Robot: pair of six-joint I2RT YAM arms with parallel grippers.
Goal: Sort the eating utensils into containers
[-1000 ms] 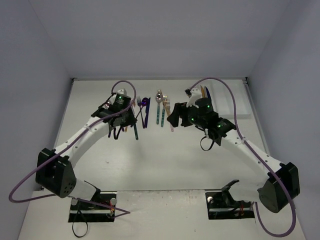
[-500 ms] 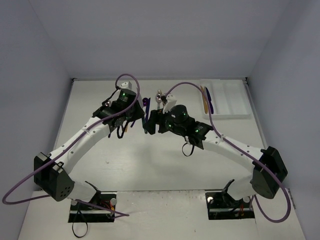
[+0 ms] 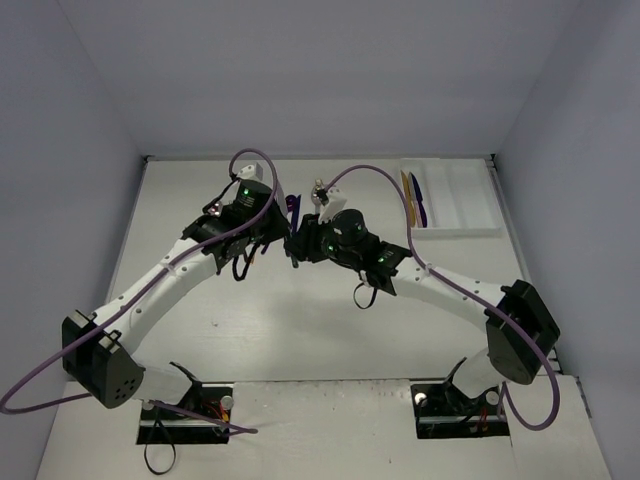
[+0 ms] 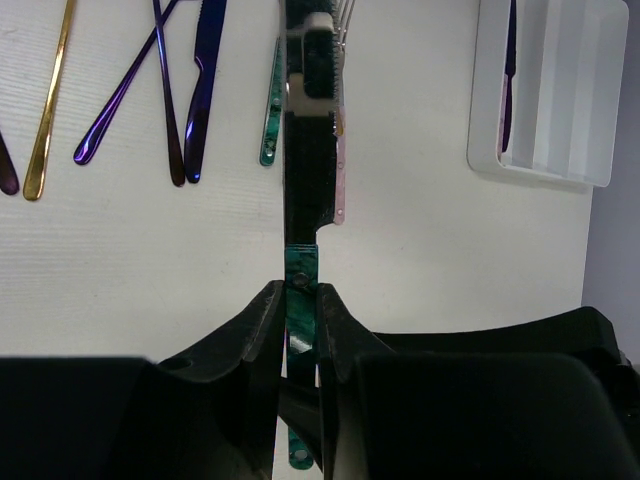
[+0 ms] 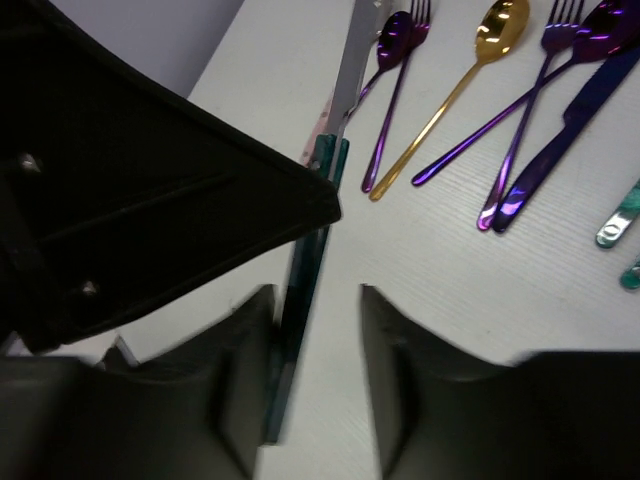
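The teal utensil [image 4: 300,268] is a slim, flat piece with a marbled green finish. Its handle is clamped between the closed fingers of the left gripper [image 4: 298,296], over the table [image 4: 150,270], near the loose row of cutlery and well apart from the white tray [image 4: 575,90]. The right gripper [image 5: 318,320] straddles the same piece with its fingers parted — one close beside the strip, a gap on the other side — so it has no hold. A gold spoon [image 5: 497,18], a purple spoon [image 5: 397,30] and a dark blue knife [image 5: 570,130] lie on the table. A dark purple utensil [image 4: 509,80] lies in the tray's end compartment.

No text — nothing readable.
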